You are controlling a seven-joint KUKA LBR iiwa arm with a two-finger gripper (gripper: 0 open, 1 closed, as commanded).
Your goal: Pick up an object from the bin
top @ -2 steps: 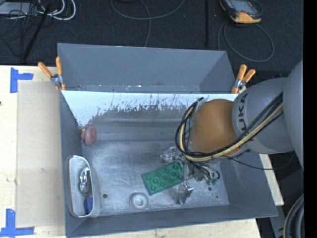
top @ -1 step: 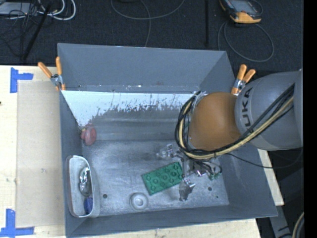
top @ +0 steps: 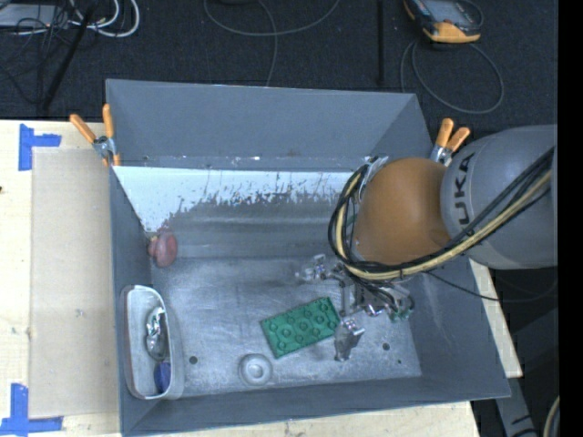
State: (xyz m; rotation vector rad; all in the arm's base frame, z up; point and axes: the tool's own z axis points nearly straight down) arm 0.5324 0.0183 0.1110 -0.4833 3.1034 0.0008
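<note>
A flat green studded building plate (top: 300,327) lies on the bin floor right of the middle, tilted a little. My gripper (top: 346,337) hangs just off the plate's right end, its metal fingers low near the floor. Nothing shows between the fingers, and how far apart they stand is hidden under the wrist.
A small pinkish-red lump (top: 164,248) rests against the left wall. A clear plastic tray (top: 151,342) holding a silvery and blue item lies in the front left corner. A grey round disc (top: 255,369) sits near the front wall. The arm with its orange dome and cables covers the bin's right side.
</note>
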